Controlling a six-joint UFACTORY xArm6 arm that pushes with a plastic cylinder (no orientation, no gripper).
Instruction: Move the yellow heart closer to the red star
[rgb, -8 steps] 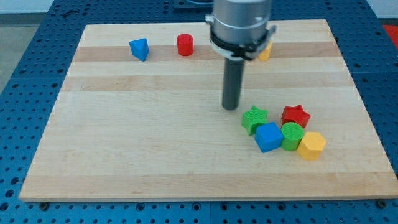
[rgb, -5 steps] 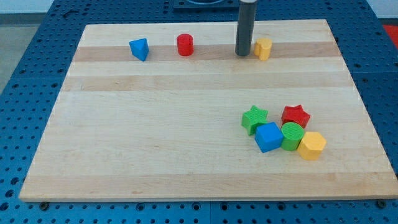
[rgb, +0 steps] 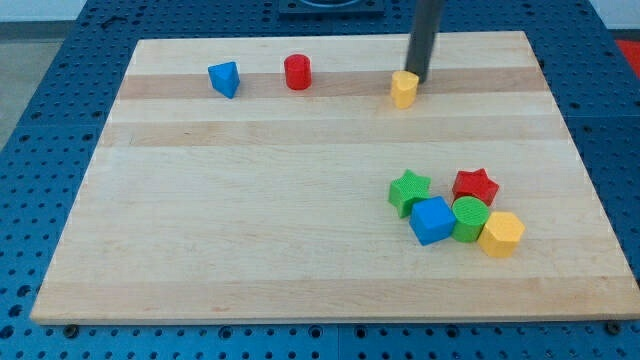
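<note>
The yellow heart (rgb: 403, 89) lay near the top of the wooden board (rgb: 250, 220), and everything else can be placed from it. My tip (rgb: 418, 79) stood just at its upper right edge, touching it or very nearly so; the rod (rgb: 425, 38) rose from there out of the view's top. The arm carried no hand or gripper, so there was nothing to grasp or release: the rod only pressed beside the block. To the left of the yellow heart, in the same row, stood a red cylinder (rgb: 297, 72), and farther left a blue triangular block (rgb: 224, 78), both well apart from it. Well below the yellow heart and a little to its right sat a tight cluster: the red star (rgb: 475, 186) at its upper right, a green star (rgb: 409, 191) at its upper left, a blue cube (rgb: 432, 220) under that, a green cylinder (rgb: 469, 218) in the middle, and a yellow hexagonal block (rgb: 501, 234) at the lower right. The yellow heart was well apart from the red star.
</note>
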